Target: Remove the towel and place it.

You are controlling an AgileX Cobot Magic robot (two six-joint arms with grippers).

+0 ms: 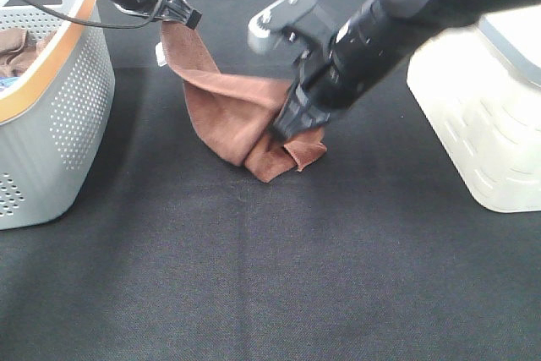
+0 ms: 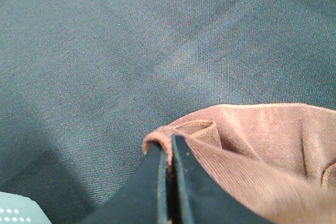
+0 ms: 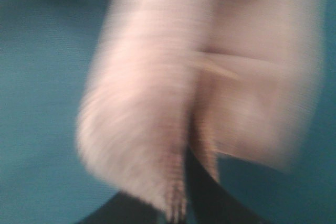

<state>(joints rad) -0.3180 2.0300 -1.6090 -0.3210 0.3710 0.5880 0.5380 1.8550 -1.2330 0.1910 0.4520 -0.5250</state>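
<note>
The reddish-brown towel (image 1: pixel 226 106) hangs stretched between both grippers, and its lower folds rest bunched on the black table. My left gripper (image 1: pixel 191 18) is shut on its upper corner, where a small white tag (image 1: pixel 161 54) shows. In the left wrist view the black fingers (image 2: pixel 157 182) pinch a towel (image 2: pixel 262 145) edge, with the left gripper (image 2: pixel 169 149) closed tight. My right gripper (image 1: pixel 283 128) is shut on the towel's right side, well above the table. The right wrist view is blurred; the towel (image 3: pixel 173 93) hangs over the right gripper (image 3: pixel 186 192).
A grey perforated basket (image 1: pixel 59 107) with an orange rim stands at the left, holding a dull brown cloth (image 1: pixel 17 48). A white basket (image 1: pixel 482 124) stands at the right. The black tablecloth (image 1: pixel 270 276) spreads across the front.
</note>
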